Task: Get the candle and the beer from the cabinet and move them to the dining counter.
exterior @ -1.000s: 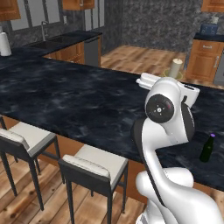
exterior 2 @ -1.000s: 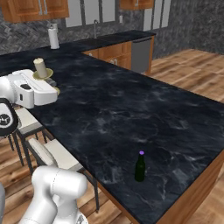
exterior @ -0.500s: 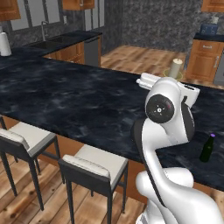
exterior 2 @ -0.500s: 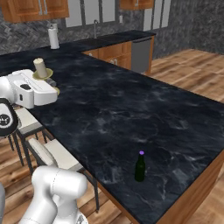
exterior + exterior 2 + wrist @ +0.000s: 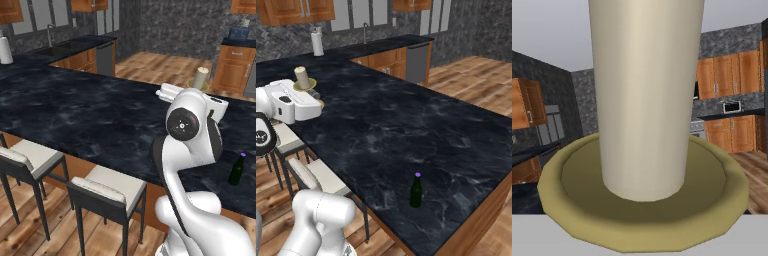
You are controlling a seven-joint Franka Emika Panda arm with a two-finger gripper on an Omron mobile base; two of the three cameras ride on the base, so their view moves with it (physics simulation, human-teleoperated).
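Nothing has moved in the last second. Your gripper (image 5: 315, 98) stays clamped on the candle (image 5: 302, 78), held upright by its holder. Farther off, the beer (image 5: 416, 190) already stands on the dining counter (image 5: 406, 125).

— Anything for you to read off here?

— No, you'll find no legible text, label, brand or number. The beer (image 5: 416, 191) on the tabletop (image 5: 406, 120) carries no readable label (just dark glass and a purple cap), and the candle (image 5: 646, 95) is plain cream, unmarked.
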